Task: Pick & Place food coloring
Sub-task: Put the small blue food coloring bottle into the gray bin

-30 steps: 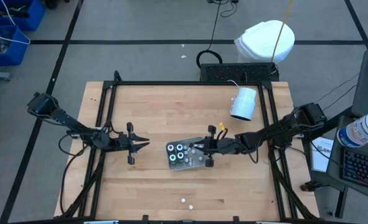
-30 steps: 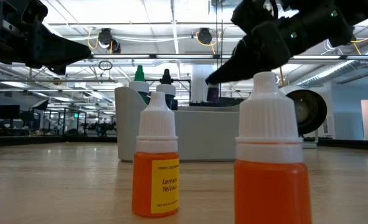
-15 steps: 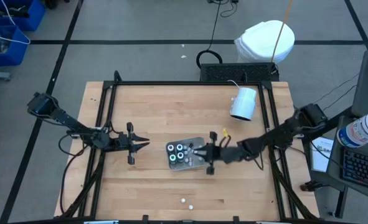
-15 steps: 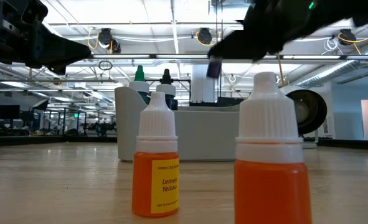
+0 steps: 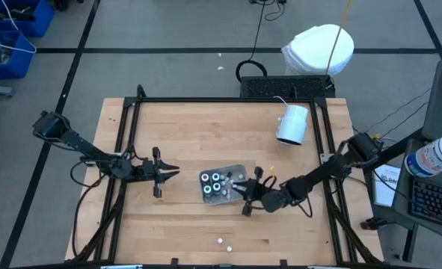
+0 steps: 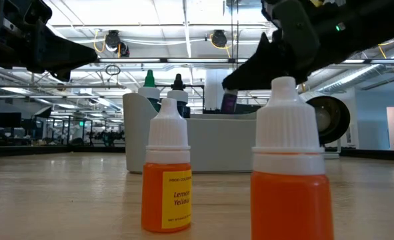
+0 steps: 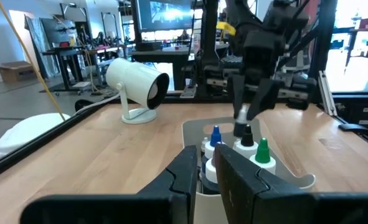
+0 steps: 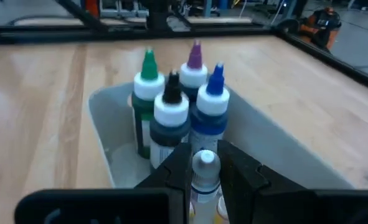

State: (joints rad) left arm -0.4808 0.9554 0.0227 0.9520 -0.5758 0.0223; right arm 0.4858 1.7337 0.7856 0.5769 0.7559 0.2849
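Observation:
A grey tray (image 5: 236,170) stands mid-table. Several food coloring bottles stand upright in it at its left end (image 5: 213,183): green (image 8: 147,93), black (image 8: 170,112), purple (image 8: 194,70) and blue (image 8: 214,102). My right gripper (image 5: 239,187) reaches in from the table's right over the tray's right end, shut on one more small white-capped bottle (image 8: 205,169). That bottle shows purple in the low view (image 6: 229,101). My left gripper (image 5: 174,173) waits slightly open to the left of the tray, pointing level at it. My right gripper pinches the small bottle between its two fingers, one on each side, just below the white cap (image 8: 205,160). The fingers come from the table's right, slanting a little down. The bottle stays upright, with its tip up, over the tray's right end.
Two orange and yellow bottles (image 6: 167,175) (image 6: 290,170) stand near the table's near edge (image 5: 224,243). A white cylindrical device (image 5: 293,124) lies at the far right of the table. A black frame (image 5: 131,127) runs around the tabletop.
My right arm has swung toward the table's near edge and rolled its wrist, with the bottle still pinched over the tray's right end. The bottle rose and then came back down to about its earlier height.

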